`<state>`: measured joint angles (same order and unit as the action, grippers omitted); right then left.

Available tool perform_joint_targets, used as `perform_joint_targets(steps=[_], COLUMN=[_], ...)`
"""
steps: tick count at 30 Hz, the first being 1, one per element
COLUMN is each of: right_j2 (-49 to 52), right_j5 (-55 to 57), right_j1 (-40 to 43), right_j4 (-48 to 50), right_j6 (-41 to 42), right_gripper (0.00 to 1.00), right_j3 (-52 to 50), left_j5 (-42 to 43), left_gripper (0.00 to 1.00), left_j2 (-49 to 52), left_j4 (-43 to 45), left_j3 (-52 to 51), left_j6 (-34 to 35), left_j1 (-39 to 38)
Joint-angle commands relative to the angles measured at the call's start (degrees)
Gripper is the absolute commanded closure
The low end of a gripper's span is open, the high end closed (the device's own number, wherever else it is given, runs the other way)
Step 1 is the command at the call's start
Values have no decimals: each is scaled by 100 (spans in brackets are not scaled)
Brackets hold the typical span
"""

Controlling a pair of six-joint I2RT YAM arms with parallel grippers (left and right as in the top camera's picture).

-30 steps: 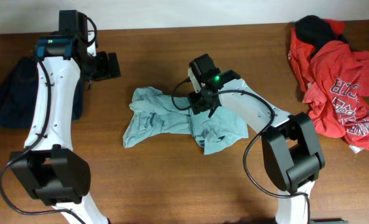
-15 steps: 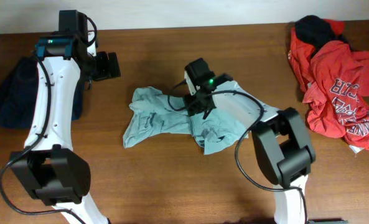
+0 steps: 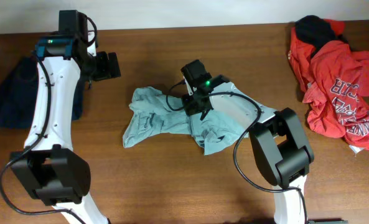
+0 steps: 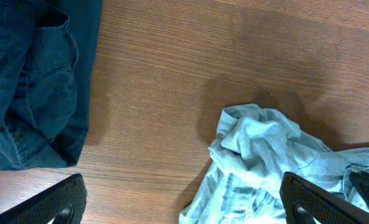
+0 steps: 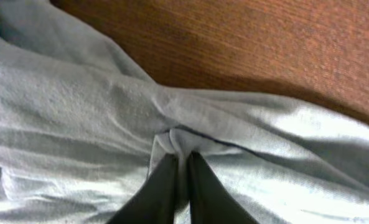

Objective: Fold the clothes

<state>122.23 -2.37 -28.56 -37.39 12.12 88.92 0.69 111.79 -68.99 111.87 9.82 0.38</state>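
- Overhead: grey tee (image 3: 153, 118) crumpled mid-frame, unfolded; red pile (image 3: 340, 87) upper right untouched.
- Right jaws clenched on grey tee fold; left jaws wide, empty.
- Folding barely begun.

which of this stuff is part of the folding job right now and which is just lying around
In hand: pale grey-blue T-shirt, pinched by right end effector.
Lying about: dark navy garment, red T-shirts, black garment; all clothes, probably awaiting folding.

pale grey-blue T-shirt (image 3: 152, 116), white-lettered red T-shirts (image 3: 340, 93), navy garment (image 3: 10, 94)
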Motion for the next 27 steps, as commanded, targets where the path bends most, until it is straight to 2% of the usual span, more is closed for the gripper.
perform_joint_targets(steps=[1,7,16,25,26,27], right_j2=[42,37,37,249,330,393], right_j5=[168,184,365,457,455,433], right_j1=[-31,-15,-15,17,17,17], right_j4=[20,-55,-437,-365,-350,-348], right_j6=[85,81,37,35,35,35], right_gripper=[96,96,96,96,87,66], right_j3=[-22,264,1620,1714,1714,1714], left_j5=[44,46,46,46,46,46], left_gripper=[1,1,1,1,1,1], left_j2=[-4,-4,-4,-4,-4,-4], left_j4=[13,15,13,13,13,13], left_j3=[35,35,35,35,35,35], left_j6=[-52,-52,-52,-52,-52,-52], left_j1=[-37,-37,-37,-39,-39,-37])
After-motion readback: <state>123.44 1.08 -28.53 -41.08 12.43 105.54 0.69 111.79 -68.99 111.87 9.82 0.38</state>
